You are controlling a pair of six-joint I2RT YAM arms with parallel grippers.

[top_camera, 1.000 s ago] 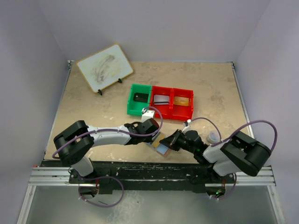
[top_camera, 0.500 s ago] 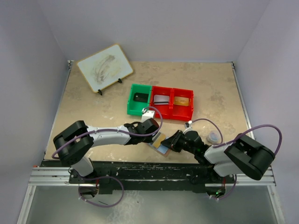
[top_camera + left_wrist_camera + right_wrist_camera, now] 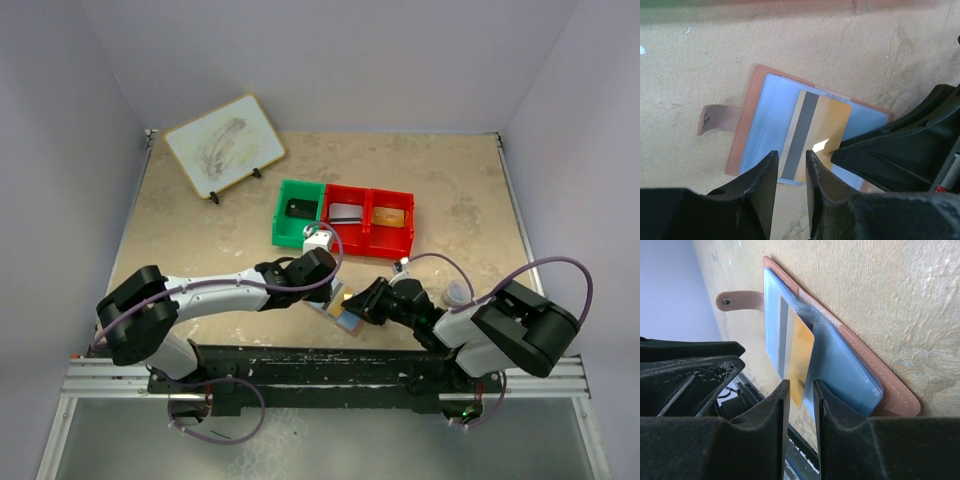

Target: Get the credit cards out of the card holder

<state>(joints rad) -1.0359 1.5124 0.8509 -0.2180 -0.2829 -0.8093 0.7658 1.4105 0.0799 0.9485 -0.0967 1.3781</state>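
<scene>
1. Two grippers meet over the holder (image 3: 757, 135), which lies open and flat on the table (image 3: 200, 230) close to the near edge, between your arms.
2. Your left gripper (image 3: 791, 157) has its fingers a narrow gap apart and pinches nothing. The gold card (image 3: 822, 125) starts just beyond that gap.
3. Your right gripper (image 3: 801, 387) is likewise slightly parted. A corner of the card sits in line with its gap, but you cannot tell whether either finger touches it.
4. The card lies on the holder's blue inner panel, dark stripe up, apparently partly out of its pocket. Its long axis runs roughly straight away from the left fingers, with a short edge facing them. I judge the left arm better placed for a pull along that axis.
5. In the left wrist view the right gripper's tip comes in at the card's side, so it could pin the holder while you draw the card out.
6. The strap (image 3: 717, 117) sticks out from the holder's left side, held by neither gripper.
7. Farther back stand a green bin (image 3: 283, 215) and red bins (image 3: 370, 240), with a board (image 3: 224, 145) on a stand beyond them.
</scene>
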